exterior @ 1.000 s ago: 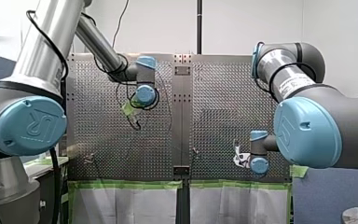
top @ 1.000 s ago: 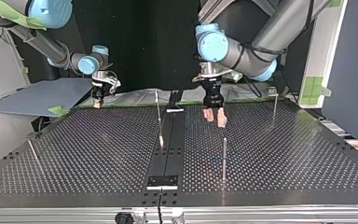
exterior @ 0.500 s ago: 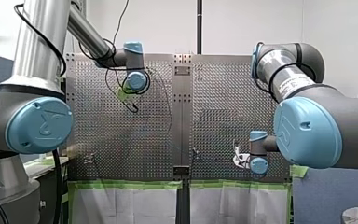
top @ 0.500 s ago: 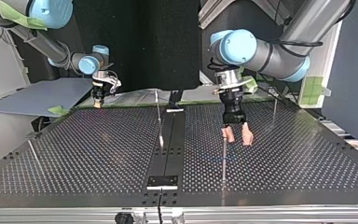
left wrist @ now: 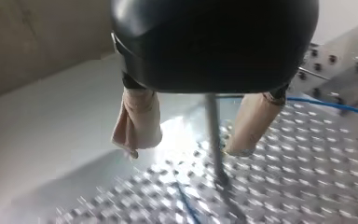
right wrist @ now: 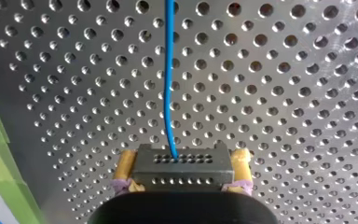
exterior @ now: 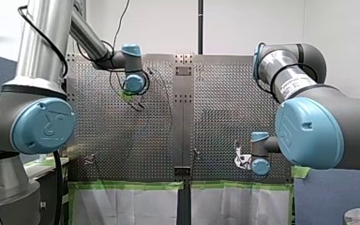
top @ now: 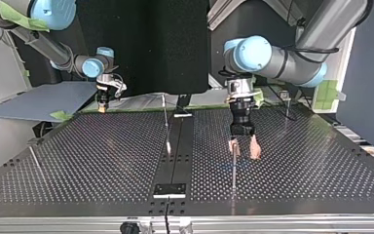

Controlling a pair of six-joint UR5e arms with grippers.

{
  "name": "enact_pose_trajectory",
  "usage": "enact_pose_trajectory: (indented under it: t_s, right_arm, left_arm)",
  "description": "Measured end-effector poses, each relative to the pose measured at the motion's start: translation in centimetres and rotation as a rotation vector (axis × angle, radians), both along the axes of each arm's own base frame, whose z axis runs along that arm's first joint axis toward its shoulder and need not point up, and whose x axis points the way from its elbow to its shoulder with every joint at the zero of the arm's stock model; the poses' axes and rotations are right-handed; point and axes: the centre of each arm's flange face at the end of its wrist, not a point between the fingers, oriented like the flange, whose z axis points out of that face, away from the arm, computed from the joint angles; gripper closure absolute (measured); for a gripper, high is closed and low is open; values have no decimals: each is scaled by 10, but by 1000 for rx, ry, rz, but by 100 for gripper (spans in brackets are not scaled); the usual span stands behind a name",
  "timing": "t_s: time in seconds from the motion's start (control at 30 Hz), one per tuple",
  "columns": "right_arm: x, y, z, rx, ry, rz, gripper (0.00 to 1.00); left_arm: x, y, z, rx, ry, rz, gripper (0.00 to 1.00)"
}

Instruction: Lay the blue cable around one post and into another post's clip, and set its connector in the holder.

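In the right wrist view my right gripper [right wrist: 182, 159], with yellow pads, is shut on a dark grey connector block [right wrist: 182, 173]. The blue cable [right wrist: 168, 79] runs out of the block and straight ahead over the perforated plate. In the top view this gripper [top: 102, 106] hangs at the far left edge of the table. My left gripper [top: 242, 147] stands open with beige pads on either side of a thin metal post [top: 234, 168]. The left wrist view shows that post [left wrist: 213, 135] between the open fingers [left wrist: 138, 122], and a stretch of blue cable [left wrist: 327, 105] lies beyond them.
More thin posts stand on the table [top: 102, 161]: one near the middle strip [top: 165, 111], one at the far right [top: 287, 103], one leaning at the near left [top: 34, 158]. A small black plate [top: 170, 189] sits on the middle strip near the front edge.
My left arm has swung from the far middle of the table toward the near post at the top view's right, its open fingers now astride that post. My right arm has stayed still.
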Motion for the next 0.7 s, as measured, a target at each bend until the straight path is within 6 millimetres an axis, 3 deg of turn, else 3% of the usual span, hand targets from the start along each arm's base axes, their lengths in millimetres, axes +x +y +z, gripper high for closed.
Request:
enact_pose_trajectory:
  t_s: [0.2, 0.5, 0.7]
  right_arm:
    - [0, 0, -1, 1, 0, 0, 97]
    - [1, 2, -2, 5, 1, 3, 97]
    - [2, 2, -2, 6, 2, 4, 97]
  left_arm:
    - [6, 10, -10, -40, 38, -2, 0]
    - [21, 37, -10, -77, 28, 19, 0]
    - [28, 36, -3, -75, 8, -3, 0]
